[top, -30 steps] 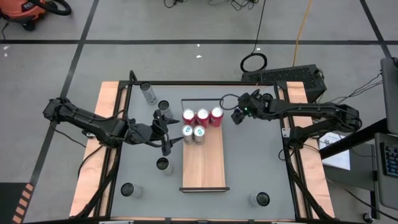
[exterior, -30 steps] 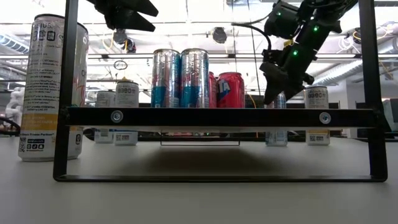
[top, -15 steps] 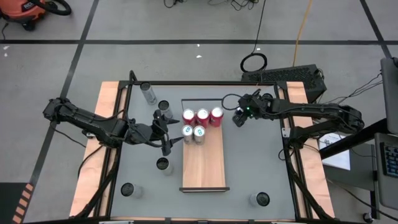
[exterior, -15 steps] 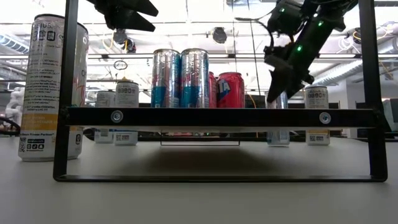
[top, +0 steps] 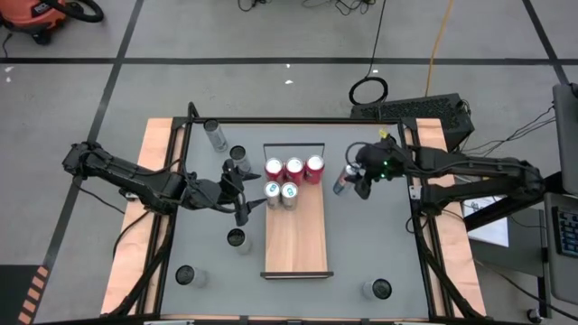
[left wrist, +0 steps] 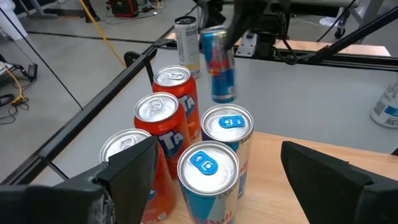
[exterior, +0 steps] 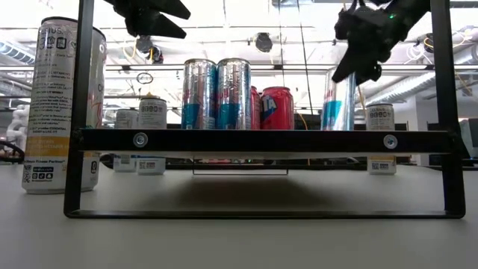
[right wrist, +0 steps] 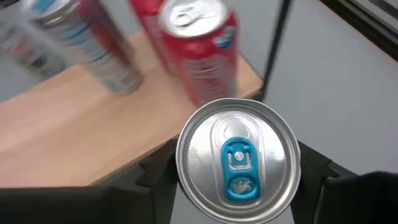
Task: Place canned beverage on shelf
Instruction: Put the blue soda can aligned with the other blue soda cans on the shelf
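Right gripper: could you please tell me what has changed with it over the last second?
The right gripper closed on a silver-and-blue can and lifted it off the table, beside the shelf. The left gripper and the five shelved cans stayed put.

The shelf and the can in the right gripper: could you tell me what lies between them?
Only bare grey tabletop. The high view shows the can, held in the right gripper, just off the shelf edge.

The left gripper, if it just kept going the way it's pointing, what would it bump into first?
Probably the two blue-topped cans on the shelf: they stand right ahead of the open left gripper, with the red cans beside and behind them. It may sit slightly above their tops, so it might pass over.
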Available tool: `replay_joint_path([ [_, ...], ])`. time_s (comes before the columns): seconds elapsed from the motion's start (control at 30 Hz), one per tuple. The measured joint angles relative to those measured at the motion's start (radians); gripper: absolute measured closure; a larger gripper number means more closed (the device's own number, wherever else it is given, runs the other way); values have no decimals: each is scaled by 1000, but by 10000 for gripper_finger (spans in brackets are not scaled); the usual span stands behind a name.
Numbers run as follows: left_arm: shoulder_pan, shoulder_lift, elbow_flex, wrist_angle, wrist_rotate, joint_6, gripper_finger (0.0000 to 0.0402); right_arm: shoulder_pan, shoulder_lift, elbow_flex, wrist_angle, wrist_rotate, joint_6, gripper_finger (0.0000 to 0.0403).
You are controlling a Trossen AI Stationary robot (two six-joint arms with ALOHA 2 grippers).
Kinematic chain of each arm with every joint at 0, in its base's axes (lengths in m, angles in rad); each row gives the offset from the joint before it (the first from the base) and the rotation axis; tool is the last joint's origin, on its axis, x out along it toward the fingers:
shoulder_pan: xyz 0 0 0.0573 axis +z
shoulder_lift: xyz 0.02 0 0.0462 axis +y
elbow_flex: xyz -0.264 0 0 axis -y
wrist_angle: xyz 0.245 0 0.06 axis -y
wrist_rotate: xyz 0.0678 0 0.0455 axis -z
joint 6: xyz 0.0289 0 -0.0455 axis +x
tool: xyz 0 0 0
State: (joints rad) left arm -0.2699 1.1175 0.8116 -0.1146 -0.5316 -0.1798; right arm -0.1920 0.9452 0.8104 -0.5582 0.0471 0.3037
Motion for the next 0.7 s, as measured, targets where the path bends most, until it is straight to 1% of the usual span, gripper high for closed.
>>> replay_joint_path([
  [0.2, -1, 0, 0, -1, 1, -26, 63, 116, -2, 0, 22, 2, -37, 212],
  [0.43, -1, 0, 0, -5, 3, -48, 63, 237, 18, 0, 120, 16, -54, 212],
  [0.57, -1, 0, 0, -8, 5, -50, 63, 291, 27, 9, 145, 75, -55, 212],
  [0.7, -1, 0, 0, -8, 5, -50, 63, 332, 71, 72, 142, 144, -56, 212],
])
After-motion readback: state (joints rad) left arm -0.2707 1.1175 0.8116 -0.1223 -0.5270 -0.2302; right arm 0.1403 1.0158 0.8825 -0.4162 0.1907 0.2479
